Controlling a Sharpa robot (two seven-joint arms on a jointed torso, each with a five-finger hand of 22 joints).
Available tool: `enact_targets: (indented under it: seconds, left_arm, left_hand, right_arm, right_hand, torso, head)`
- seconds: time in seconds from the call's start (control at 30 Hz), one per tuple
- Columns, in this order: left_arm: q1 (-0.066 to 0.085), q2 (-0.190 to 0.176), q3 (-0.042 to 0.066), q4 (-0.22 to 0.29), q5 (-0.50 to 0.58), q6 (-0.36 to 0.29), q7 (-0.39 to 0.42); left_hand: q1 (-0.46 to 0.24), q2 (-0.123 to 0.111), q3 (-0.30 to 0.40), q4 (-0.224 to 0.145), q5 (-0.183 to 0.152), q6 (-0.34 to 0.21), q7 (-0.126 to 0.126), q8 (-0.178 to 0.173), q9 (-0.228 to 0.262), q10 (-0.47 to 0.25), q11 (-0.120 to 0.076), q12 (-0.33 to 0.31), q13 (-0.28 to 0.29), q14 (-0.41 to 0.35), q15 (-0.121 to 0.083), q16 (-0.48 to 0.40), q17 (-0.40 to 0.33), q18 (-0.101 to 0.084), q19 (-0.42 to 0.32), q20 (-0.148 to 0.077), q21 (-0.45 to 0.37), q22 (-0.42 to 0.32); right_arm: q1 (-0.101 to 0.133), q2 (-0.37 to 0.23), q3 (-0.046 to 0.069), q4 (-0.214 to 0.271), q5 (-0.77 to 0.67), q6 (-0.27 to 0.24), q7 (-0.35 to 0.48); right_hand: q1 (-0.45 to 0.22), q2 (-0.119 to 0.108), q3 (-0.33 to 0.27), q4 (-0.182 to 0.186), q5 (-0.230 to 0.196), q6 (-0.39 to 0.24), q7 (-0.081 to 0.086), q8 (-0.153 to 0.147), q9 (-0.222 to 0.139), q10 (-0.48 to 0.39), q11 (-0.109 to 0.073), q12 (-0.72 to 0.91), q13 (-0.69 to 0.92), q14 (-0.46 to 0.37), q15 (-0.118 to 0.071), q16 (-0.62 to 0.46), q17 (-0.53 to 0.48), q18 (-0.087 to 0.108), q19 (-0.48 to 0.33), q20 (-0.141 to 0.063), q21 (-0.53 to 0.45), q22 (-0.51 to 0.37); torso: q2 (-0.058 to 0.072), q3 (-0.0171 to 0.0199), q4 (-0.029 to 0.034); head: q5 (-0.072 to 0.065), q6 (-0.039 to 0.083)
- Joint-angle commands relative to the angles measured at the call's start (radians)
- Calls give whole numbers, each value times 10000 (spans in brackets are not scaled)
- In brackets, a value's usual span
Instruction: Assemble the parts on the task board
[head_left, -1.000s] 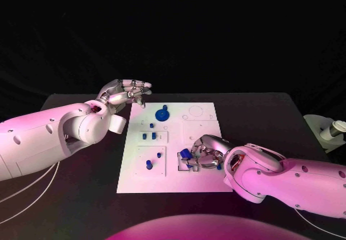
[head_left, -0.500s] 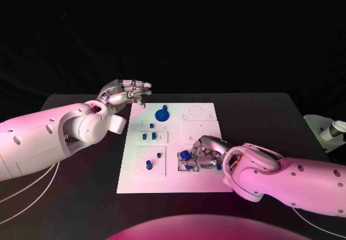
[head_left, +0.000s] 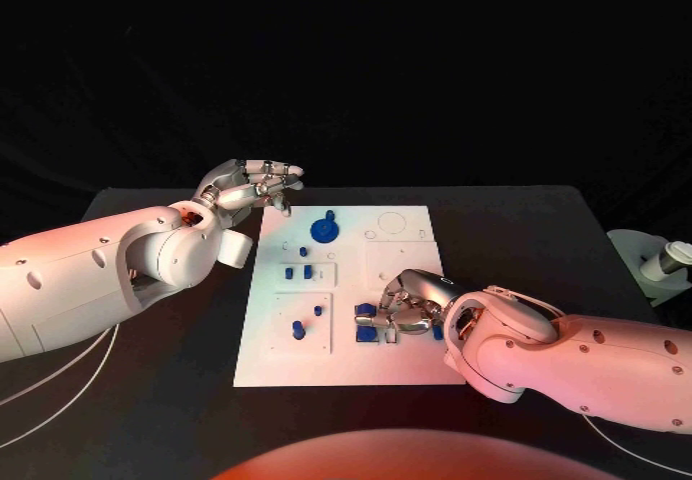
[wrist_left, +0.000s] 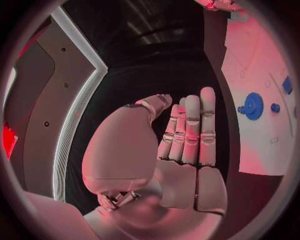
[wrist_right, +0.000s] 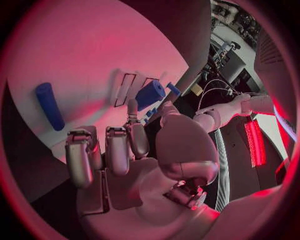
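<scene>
Two hands are at work around the task board, the white plate we see lying in the middle of the black table. Our right hand is over the board's near right part, its fingers curled close about a blue part well above a recessed slot there; in the right wrist view that short blue cylinder sits just beyond a fingertip and the thumb, and it looks pinched between them, though we cannot be sure of the contact. A longer blue peg lies flat on the white surface well to one side of that hand. Our left hand hovers off the board's far left corner, above the table; the left wrist view shows its fingers straight and pressed side by side with the thumb set apart, holding nothing. Near that corner, on the board, stands a round blue disc with a small blue knob just beside it. Further blue pieces sit in the left-hand recesses, and two more in the recess nearer us.
</scene>
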Motion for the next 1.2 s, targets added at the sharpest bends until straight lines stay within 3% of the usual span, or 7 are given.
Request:
enact_targets:
  seconds: [0.03, 0.2, 0.3, 0.37, 0.47, 0.73, 1.2]
  left_arm:
    - [7, 19, 6, 18, 15, 180, 11]
    - [7, 21, 6, 11, 15, 184, 2]
    - [7, 16, 6, 10, 15, 193, -10]
    - [7, 7, 6, 10, 15, 200, -21]
    - [6, -8, 6, 12, 14, 203, -32]
    - [6, -27, 3, 16, 14, 201, -39]
    - [6, -32, 1, 24, 14, 200, -47]
  left_hand:
    - [-41, 27, 2, 65, 40, -66, -33, 21, -8, -73, 26, 33, 15, -58, 31, 35, -12, 61, 22, 76, -37, -8]
    - [-41, 27, 2, 65, 40, -66, -33, 21, -8, -73, 26, 33, 15, -58, 31, 35, -12, 61, 22, 76, -37, -8]
    - [-41, 27, 2, 65, 40, -66, -33, 21, -8, -73, 26, 33, 15, -58, 31, 35, -12, 61, 22, 76, -37, -8]
    - [-26, 36, 13, 61, 43, -72, -35, 24, -9, -84, 25, 43, 16, -61, 29, 38, -16, 62, 24, 75, -41, -10]
    - [-26, 36, 13, 61, 43, -72, -35, 24, -9, -84, 25, 43, 16, -61, 29, 38, -16, 62, 24, 75, -41, -10]
    - [-6, 46, 26, 51, 46, -74, -37, 29, -8, -91, 22, 56, 18, -64, 26, 42, -19, 63, 27, 74, -43, -12]
    - [-6, 46, 26, 51, 46, -74, -37, 29, -8, -91, 22, 56, 18, -64, 26, 42, -19, 63, 27, 74, -43, -12]
  right_arm:
    - [-10, 19, 0, -12, -288, -296, 10]
    - [-11, -15, 0, 20, -348, -411, 127]
    - [-18, -95, 0, 131, -316, -401, 329]
    - [-29, -164, 0, 237, -294, -366, 468]
    - [-55, -287, 0, 417, -275, -287, 631]
    - [-81, -485, 1, 600, -275, 137, 772]
    - [-85, -369, 1, 252, -507, 447, 565]
  right_hand:
    - [-122, -13, -80, 4, -66, -91, -8, 63, 11, -27, 32, -57, 523, 661, -36, -18, 291, -40, 1006, -58, -35, 2596]
    - [-31, 113, -140, -12, -55, -105, -7, 93, 31, -24, 28, -62, 534, 667, -34, -12, 318, -44, 1012, -55, -15, 2601]
    - [516, 394, -107, -39, 313, -128, -23, 138, 57, 9, 21, -24, 587, 676, -39, -4, 350, -52, 1025, -62, 23, 2612]
    - [1014, 452, -65, -100, 739, -146, -36, 151, 63, 31, 10, 0, 620, 682, -51, 6, 381, -60, 1037, -72, 60, 2623]
    - [1526, 445, -95, -82, 915, -133, -53, 170, 63, 83, -8, 75, 695, 696, -67, 28, 447, -67, 1048, -81, 92, 2632]
    - [2175, 394, -151, -100, 923, -128, -63, 151, 30, 107, -21, 88, 733, 707, -79, 50, 514, -67, 1048, -94, 92, 2632]
    - [2416, 499, -146, -84, 892, -91, -73, 144, 8, 145, -30, 142, 785, 719, -85, 73, 582, -67, 1048, -98, 92, 2632]
  torso:
    - [-3, -2, -2]
    - [-7, 1, -6]
    - [-7, 7, -1]
    - [-3, 10, -4]
    - [-3, 8, -13]
    - [-3, -4, -13]
    - [7, -6, 3]
  head:
    - [-5, 5]
    - [-13, -7]
    - [-13, -7]
    - [-1, 7]
    - [13, 4]
    - [15, 4]
    - [-6, -23]
